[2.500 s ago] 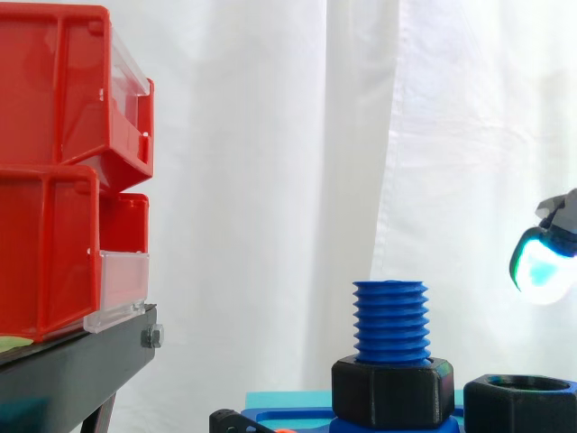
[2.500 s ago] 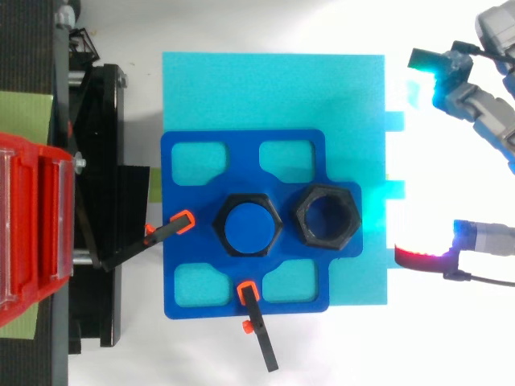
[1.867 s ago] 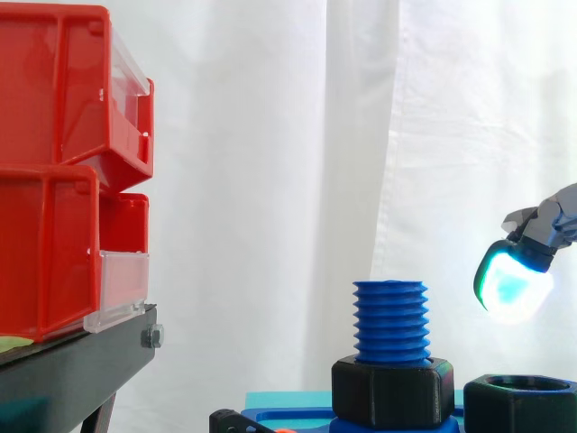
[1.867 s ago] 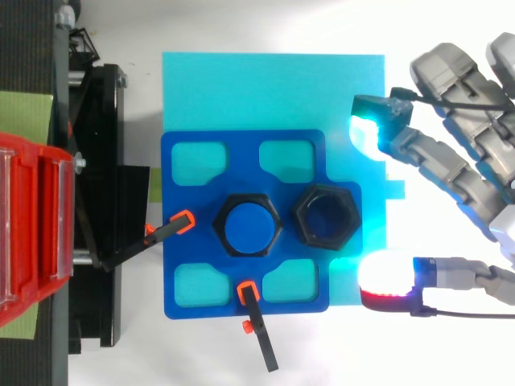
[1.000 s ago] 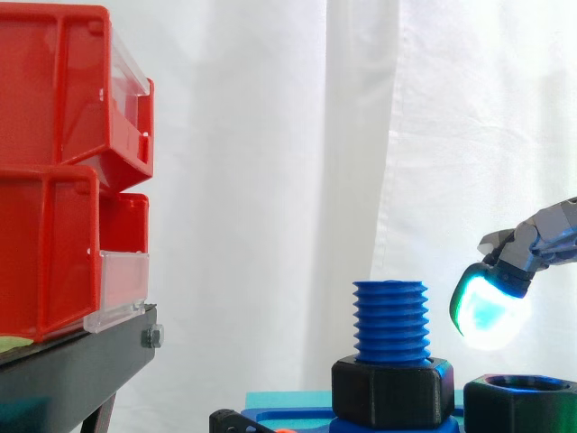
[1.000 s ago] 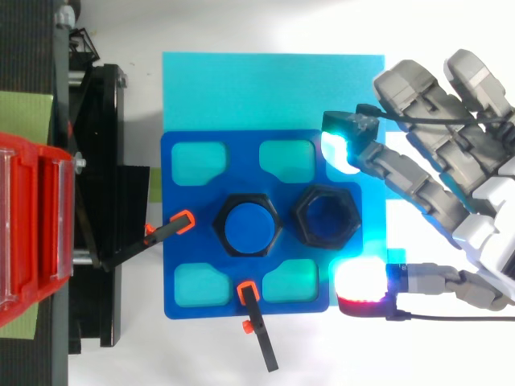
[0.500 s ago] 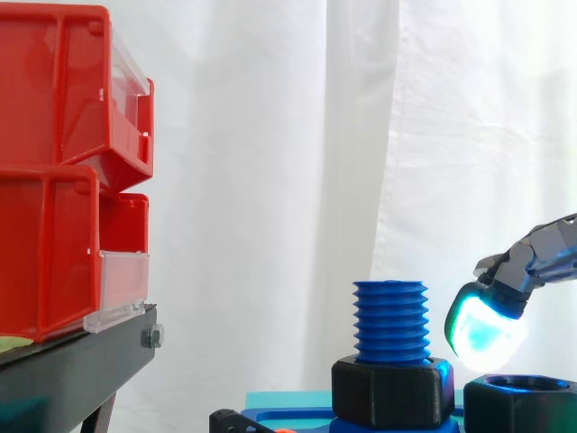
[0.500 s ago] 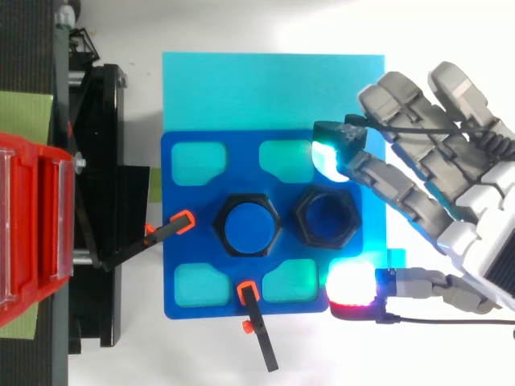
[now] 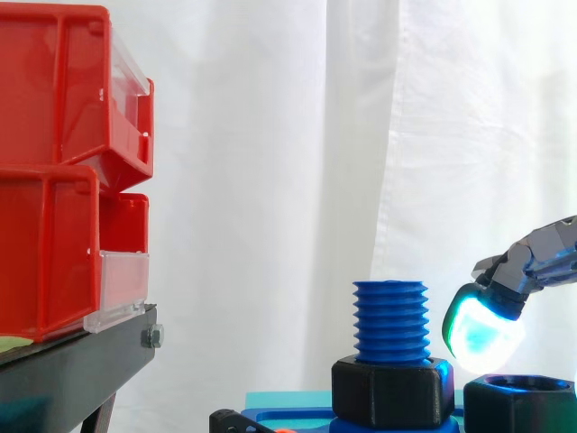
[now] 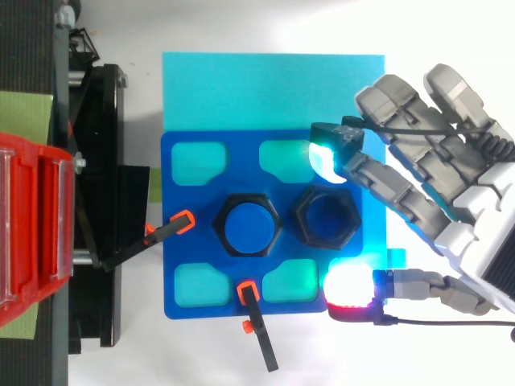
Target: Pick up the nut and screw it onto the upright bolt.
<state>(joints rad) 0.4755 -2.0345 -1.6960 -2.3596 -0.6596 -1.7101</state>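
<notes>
A blue threaded bolt (image 9: 390,320) stands upright in a black hex base (image 10: 246,224) on the dark blue fixture plate (image 10: 187,269). To its right, a loose black hex nut (image 10: 325,219) sits on the same plate, also visible at the bottom right of the side view as nut (image 9: 520,404). My hand (image 10: 451,217) reaches in from the right, open, fingers spread. A cyan-glowing fingertip (image 10: 326,161) hovers just beyond the nut and a red-white glowing thumb tip (image 10: 348,289) sits on its near side. The fingers straddle the nut without touching it.
Red bins (image 9: 63,171) are stacked on a black stand (image 9: 72,374) at the left. The fixture plate lies on a light cyan mat (image 10: 273,88). Two black clamps with orange tips (image 10: 256,318) hold the plate at its left and front edges.
The hand has come in from the right and lowered, until its spread fingertips flank the loose nut. Over the last half second it barely shifted. Nut and bolt have not moved.
</notes>
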